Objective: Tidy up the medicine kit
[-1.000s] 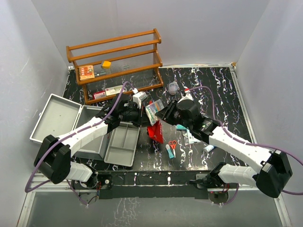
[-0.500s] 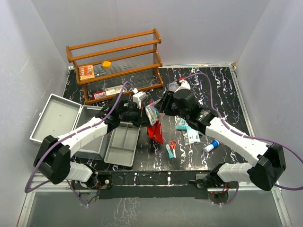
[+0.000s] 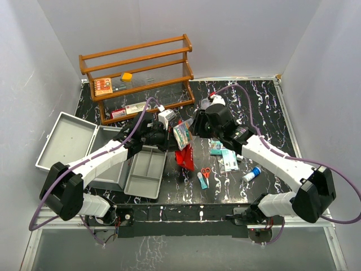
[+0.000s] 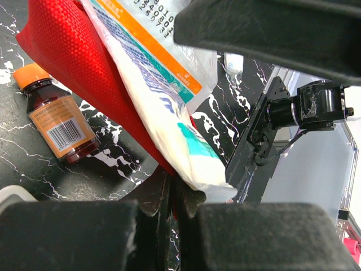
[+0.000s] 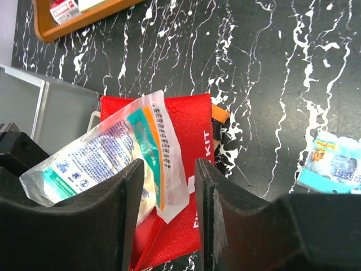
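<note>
**Finger state.** The left fingers [image 3: 169,135] are closed on one end of the packet [image 5: 107,152] and hold it above the pouch [image 5: 186,113]. I cannot tell whether the pouch edge is pinched in with it. The right fingers [image 5: 164,203] are part open and grip nothing. One sits on each side of the packet's free corner.

**Kit position.** The kit [image 3: 65,138] sits at the left side of the bench [image 3: 259,113] with its lid open, well apart from the packet. Its tray [image 3: 145,169] lies out beside the case, between the case and the pouch.

**Hazards, as I judge them:**
1. If I close the right fingers here, they may catch only the thin film corner, and the packet could slip or tear.
2. The two wrists are close together, so a careless move risks a collision.
3. If the pouch is caught, lifting will drag it and roll the bottle [image 4: 59,121] just beside it.

**Surroundings.** The rack [image 3: 141,68] stands at the rear. Scissors [image 3: 206,172], sachets [image 3: 227,160] and a tube [image 3: 252,173] lie right of the pouch, off the path to the tray. The left arm itself spans that path.
</note>
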